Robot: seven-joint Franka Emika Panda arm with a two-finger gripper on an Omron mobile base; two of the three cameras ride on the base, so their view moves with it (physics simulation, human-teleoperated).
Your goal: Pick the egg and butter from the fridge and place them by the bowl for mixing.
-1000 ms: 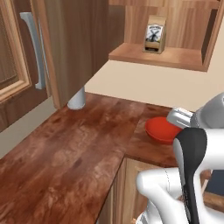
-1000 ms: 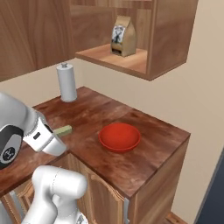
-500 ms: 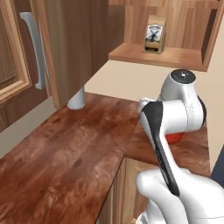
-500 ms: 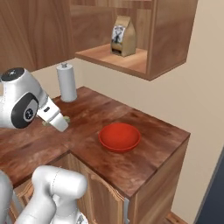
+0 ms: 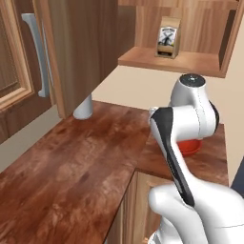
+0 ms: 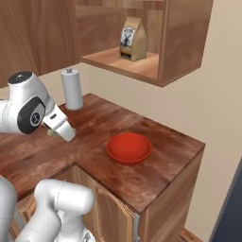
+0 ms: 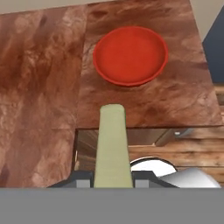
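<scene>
My gripper (image 7: 113,177) is shut on the butter (image 7: 112,140), a pale yellow stick that juts out between the fingers toward the bowl (image 7: 130,54). The red bowl sits empty on the wooden counter (image 7: 39,65), a short way beyond the butter's tip. In the right base view the gripper (image 6: 64,131) hangs low over the counter, left of the bowl (image 6: 129,147). In the left base view the arm covers most of the bowl (image 5: 190,147). The egg and the fridge are out of view.
A grey cylinder (image 6: 72,88) stands at the back of the counter by the wall. A brown paper bag (image 6: 132,32) sits on the open wooden shelf (image 6: 123,66) above. A wooden door with a long grey bar handle (image 5: 40,55) is at the far left. The counter ends just right of the bowl.
The arm has swung up and over the counter, carrying the butter toward the bowl. The bowl has stayed put and the grip has not changed.
</scene>
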